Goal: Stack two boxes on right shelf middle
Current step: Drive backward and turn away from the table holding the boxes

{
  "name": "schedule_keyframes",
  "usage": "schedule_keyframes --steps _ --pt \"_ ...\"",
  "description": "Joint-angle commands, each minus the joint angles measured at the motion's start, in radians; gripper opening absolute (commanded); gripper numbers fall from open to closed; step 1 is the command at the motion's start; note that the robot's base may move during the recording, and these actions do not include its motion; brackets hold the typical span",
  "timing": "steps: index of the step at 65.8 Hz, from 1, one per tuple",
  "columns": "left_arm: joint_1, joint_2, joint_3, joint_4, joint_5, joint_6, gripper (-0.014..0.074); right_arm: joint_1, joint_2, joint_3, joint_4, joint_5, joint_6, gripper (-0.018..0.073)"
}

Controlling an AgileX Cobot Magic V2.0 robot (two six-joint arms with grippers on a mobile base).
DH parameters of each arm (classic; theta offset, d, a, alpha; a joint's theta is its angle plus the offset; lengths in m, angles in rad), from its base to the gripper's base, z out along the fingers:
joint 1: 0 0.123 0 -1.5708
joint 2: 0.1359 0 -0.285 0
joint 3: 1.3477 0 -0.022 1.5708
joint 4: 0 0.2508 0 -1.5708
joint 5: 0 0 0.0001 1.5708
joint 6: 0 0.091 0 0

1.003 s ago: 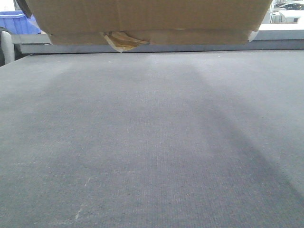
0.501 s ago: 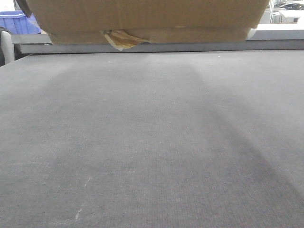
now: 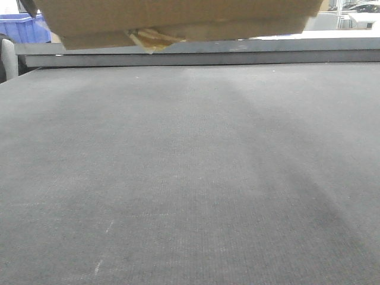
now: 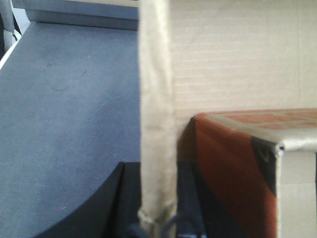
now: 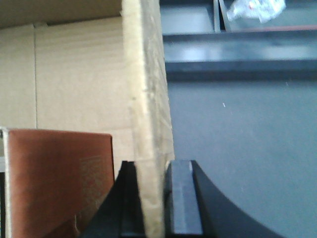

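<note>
Front view, one cardboard box (image 3: 178,15) aloft, left end effector (image 4: 157,213), right end effector (image 5: 151,198), both pinching its walls

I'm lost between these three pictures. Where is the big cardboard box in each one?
Front view: the box runs along the top edge, with the grey surface below it.
Left wrist: the box wall is edge-on up the middle, its inner face to the right and the grey surface to the left.
Right wrist: the box wall is edge-on up the middle, its inner face to the left and the grey surface to the right.
Shared landmark: the grey surface.
</note>
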Motion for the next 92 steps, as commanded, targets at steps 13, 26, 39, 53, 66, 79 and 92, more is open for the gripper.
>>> schedule_keyframes --steps 13,26,39,53,66,79,92 --pt "0.004 -0.017 -0.011 0.017 -0.012 -0.006 -0.0111 -0.003 -0.012 -0.013 -0.029 -0.155 0.009 -0.0151" --pt "0.004 0.000 -0.011 0.045 -0.012 -0.006 -0.0111 -0.003 -0.012 -0.013 -0.029 -0.159 0.009 -0.0151" --pt "0.004 0.031 -0.011 0.086 -0.014 -0.006 -0.0111 -0.003 -0.012 -0.013 -0.029 -0.168 0.009 -0.0151" --pt "0.004 0.040 -0.011 0.086 -0.018 -0.006 -0.0111 -0.003 -0.012 -0.013 -0.029 -0.177 0.009 -0.0151" --pt "0.004 0.040 -0.011 0.086 -0.020 -0.006 -0.0111 -0.003 -0.012 -0.013 -0.029 -0.177 0.009 -0.0151" --pt "0.004 0.040 -0.011 0.086 -0.020 -0.006 -0.0111 -0.003 -0.012 -0.013 -0.029 -0.177 0.009 -0.0151" --pt "0.004 0.040 -0.011 0.086 -0.033 -0.006 -0.0111 -0.003 -0.012 -0.013 -0.029 -0.177 0.009 -0.0151"
